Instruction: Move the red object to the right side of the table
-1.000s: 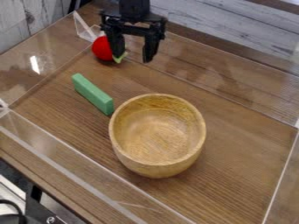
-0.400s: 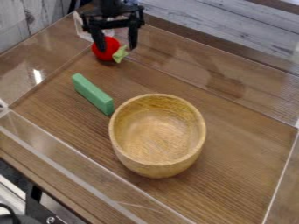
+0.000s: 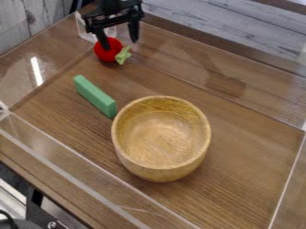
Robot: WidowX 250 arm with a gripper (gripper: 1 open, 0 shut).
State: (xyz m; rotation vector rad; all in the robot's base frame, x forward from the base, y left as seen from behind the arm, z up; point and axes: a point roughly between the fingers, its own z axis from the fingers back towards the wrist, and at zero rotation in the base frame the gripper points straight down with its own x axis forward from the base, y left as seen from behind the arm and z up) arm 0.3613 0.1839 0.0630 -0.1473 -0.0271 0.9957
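The red object (image 3: 109,52) is a small red toy fruit with a yellow-green leafy end, lying at the far left of the brown wood-grain table (image 3: 239,107). My gripper (image 3: 116,38) hangs straight down right over it, open, with its black fingers (image 3: 131,30) spread on either side of the fruit's top. The fingertips stand close to the fruit and hide part of its upper side. I cannot tell whether they touch it.
A green rectangular block (image 3: 95,95) lies diagonally left of centre. A large wooden bowl (image 3: 162,137) stands in the middle front. Clear acrylic walls (image 3: 24,36) edge the table; bare wood stretches to the right of the bowl.
The gripper has moved left and back, from right of the fruit to directly over it, rolling its wrist. It stays open. Fruit, block and bowl have not moved.
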